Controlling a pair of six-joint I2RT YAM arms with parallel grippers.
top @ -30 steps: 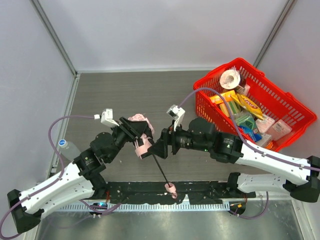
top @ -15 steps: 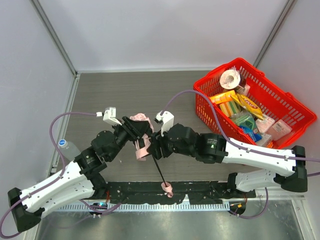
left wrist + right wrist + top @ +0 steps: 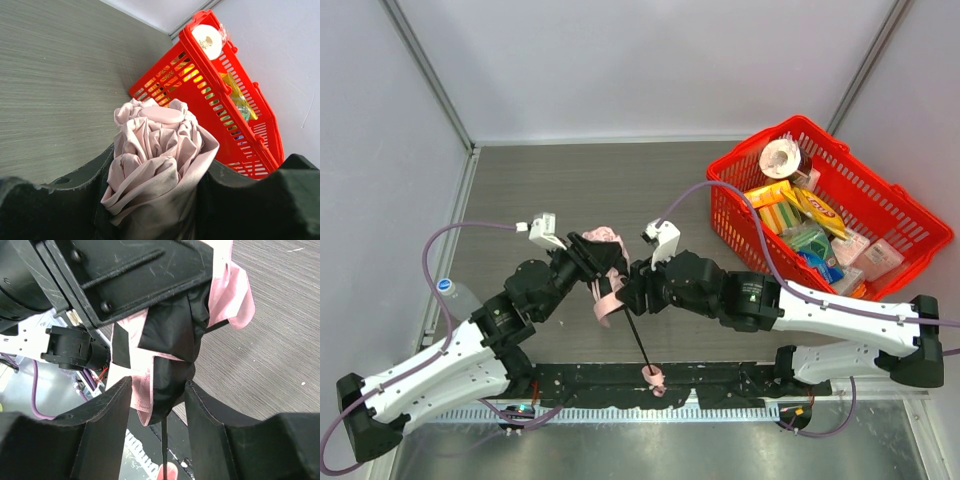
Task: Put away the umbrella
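Note:
The umbrella's pale pink folded canopy is clamped in my left gripper, held above the table. In the left wrist view the bunched fabric fills the gap between the fingers of that gripper. The black shaft runs down to the pink handle near the front edge. My right gripper is at the canopy's lower end. In the right wrist view the gripper has its fingers part open around the pink and black fabric, with the shaft hanging below.
A red basket full of groceries, with a paper roll, stands at the right; it also shows in the left wrist view. A clear bottle lies at the left wall. A black strip runs along the near edge.
My right gripper closed partway at the canopy's lower end. The left gripper kept its hold and tilted the umbrella slightly.

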